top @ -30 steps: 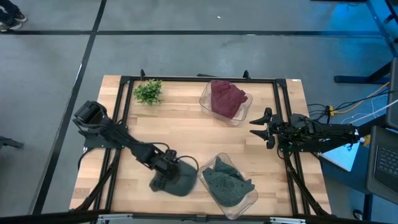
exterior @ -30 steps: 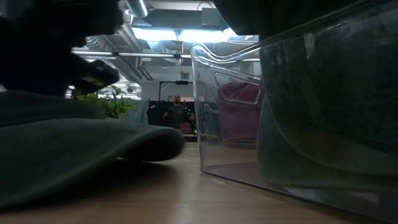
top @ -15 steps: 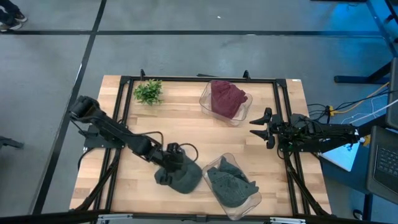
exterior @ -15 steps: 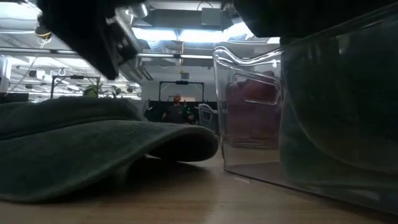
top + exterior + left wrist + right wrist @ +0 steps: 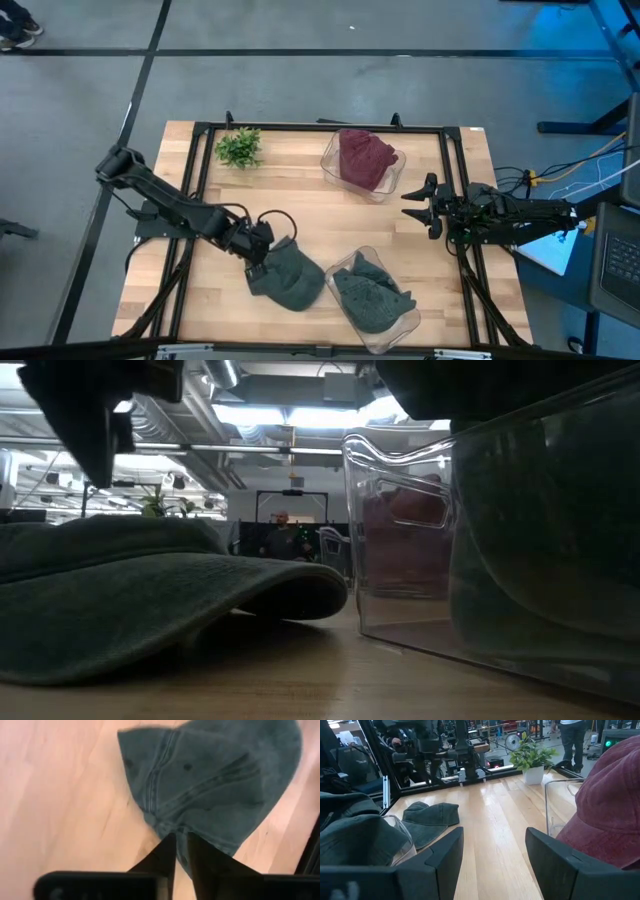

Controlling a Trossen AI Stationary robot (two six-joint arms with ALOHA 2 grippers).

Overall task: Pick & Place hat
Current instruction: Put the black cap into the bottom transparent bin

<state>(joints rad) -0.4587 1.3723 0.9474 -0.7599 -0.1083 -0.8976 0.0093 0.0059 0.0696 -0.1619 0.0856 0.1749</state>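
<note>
The green hat [image 5: 288, 279] lies flat on the wooden bench [image 5: 300, 205], in the lower middle of the high view, its right edge just beside a clear bin [image 5: 400, 318] that holds another green hat [image 5: 372, 296]. The left pincer [image 5: 258, 245] hovers over the hat's upper left edge, its arm reaching in from the left side of the frame. In the left wrist view its two dark fingers [image 5: 165, 854] are nearly closed, with only a thin slit between them, and their tips hover above the hat, not touching it. From bench height the hat [image 5: 150, 600] fills the left half of the frame, its brim drooping to the wood, with the clear bin [image 5: 420, 530] close on the right.

The right pincer [image 5: 422, 205] waits at the right middle of the high view, off to the bench's side, with its fingers [image 5: 445, 855] spread apart and nothing between them. A second clear bin [image 5: 331, 155] with a red hat [image 5: 364, 157] stands at the upper middle, and a small green plant [image 5: 239, 147] at the upper left.
</note>
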